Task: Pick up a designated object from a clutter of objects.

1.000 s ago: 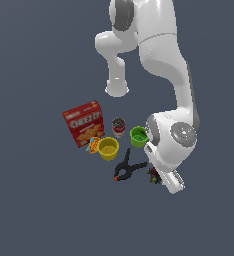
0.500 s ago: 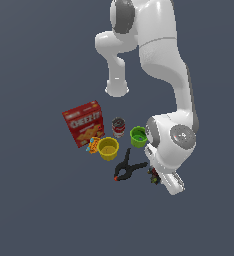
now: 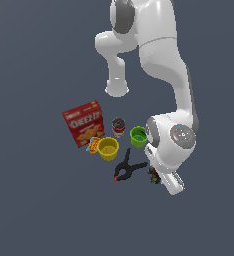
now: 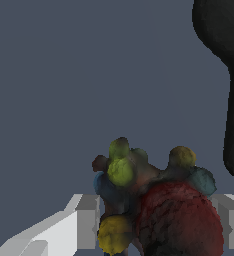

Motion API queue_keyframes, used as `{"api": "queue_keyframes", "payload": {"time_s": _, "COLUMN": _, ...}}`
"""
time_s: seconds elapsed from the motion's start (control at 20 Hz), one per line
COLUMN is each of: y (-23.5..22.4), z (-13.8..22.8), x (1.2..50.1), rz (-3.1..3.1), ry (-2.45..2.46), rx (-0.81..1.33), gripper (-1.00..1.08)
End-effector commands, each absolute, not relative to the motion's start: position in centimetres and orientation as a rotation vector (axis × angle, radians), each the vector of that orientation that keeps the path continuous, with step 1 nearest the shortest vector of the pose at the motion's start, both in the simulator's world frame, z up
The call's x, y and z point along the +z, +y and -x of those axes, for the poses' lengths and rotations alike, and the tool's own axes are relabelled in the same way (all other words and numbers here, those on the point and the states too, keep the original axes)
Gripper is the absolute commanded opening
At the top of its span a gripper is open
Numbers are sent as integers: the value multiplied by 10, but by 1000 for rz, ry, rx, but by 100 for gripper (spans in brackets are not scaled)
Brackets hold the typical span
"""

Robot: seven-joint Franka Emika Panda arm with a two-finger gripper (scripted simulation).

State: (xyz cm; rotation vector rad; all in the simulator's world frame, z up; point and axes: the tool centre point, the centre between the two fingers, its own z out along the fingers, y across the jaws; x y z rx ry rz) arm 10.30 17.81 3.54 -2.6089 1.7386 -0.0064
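The designated object, a small dark lumpy knot [image 4: 154,200] with red, green, yellow and blue specks, fills the gap between my two white fingers [image 4: 84,222] in the wrist view. Both fingers touch its sides. In the exterior view the lump [image 3: 152,174] is mostly hidden under my hand, low by the floor. My gripper [image 3: 155,178] sits just to the exterior view's right of the black clamp [image 3: 128,169]. The rest of the clutter lies beyond it: yellow cup [image 3: 108,148], green cup [image 3: 138,136], red-white can [image 3: 118,126], red cracker box [image 3: 84,123], small orange item [image 3: 93,145].
A black shape [image 4: 229,75], likely the clamp, runs along one edge of the wrist view close to the lump. The arm's white base [image 3: 117,89] stands behind the clutter. The floor is plain dark grey.
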Motion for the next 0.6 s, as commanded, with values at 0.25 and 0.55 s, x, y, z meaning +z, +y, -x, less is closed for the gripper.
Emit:
{"api": "queue_keyframes", "payload": {"time_s": 0.25, "y": 175, "z": -96, "x": 51, "rz": 2608, "ry": 1739, "rx": -7, "gripper": -100}}
{"api": "queue_keyframes", "payload": {"time_s": 0.55, "y": 169, "z": -82, "x": 80, "rz": 2608, "ry": 1739, "rx": -5, "gripper": -100}}
